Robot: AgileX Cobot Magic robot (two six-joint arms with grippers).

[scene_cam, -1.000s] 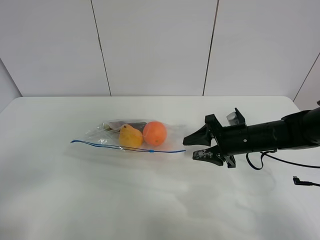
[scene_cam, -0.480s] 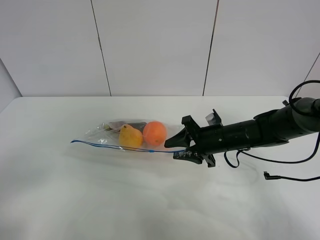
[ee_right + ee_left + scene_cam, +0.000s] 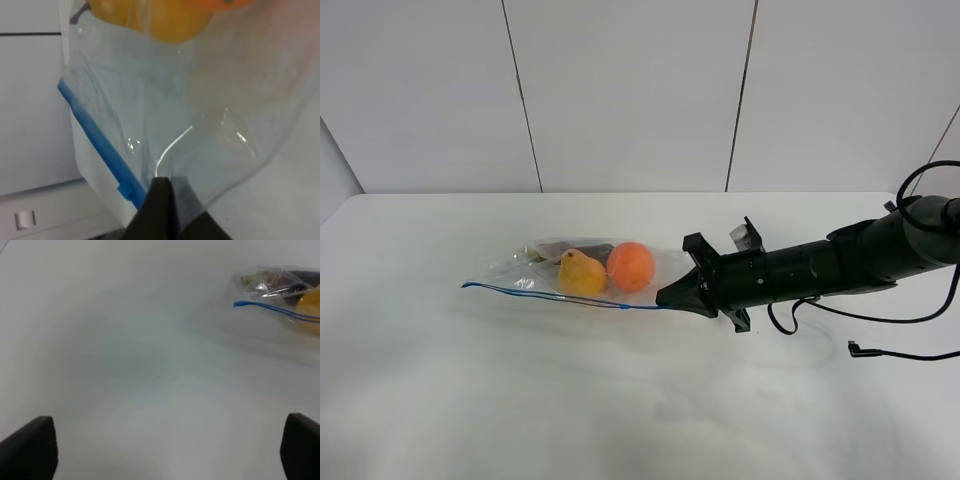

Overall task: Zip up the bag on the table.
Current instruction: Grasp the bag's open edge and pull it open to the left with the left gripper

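Observation:
The clear bag (image 3: 590, 275) lies on the white table (image 3: 520, 400), with an orange fruit (image 3: 629, 266) and a yellow fruit (image 3: 581, 273) inside. Its blue zip strip (image 3: 560, 295) runs along the near edge. My right gripper (image 3: 670, 297) is at the bag's right end, shut on the plastic by the strip's end. In the right wrist view the fingers (image 3: 162, 200) pinch the film next to the blue strip (image 3: 100, 145). My left gripper (image 3: 166, 445) is open and empty over bare table, apart from the bag's left corner (image 3: 270, 295); it is out of the exterior view.
A black cable with a plug (image 3: 910, 352) lies on the table at the right, in front of the right arm. A dark flat item (image 3: 575, 248) sits in the bag behind the fruit. A panelled wall stands beyond the far table edge.
My right gripper has moved left from open, clear of the bag, to its right end and has closed on the plastic there. The bag and fruit stay put.

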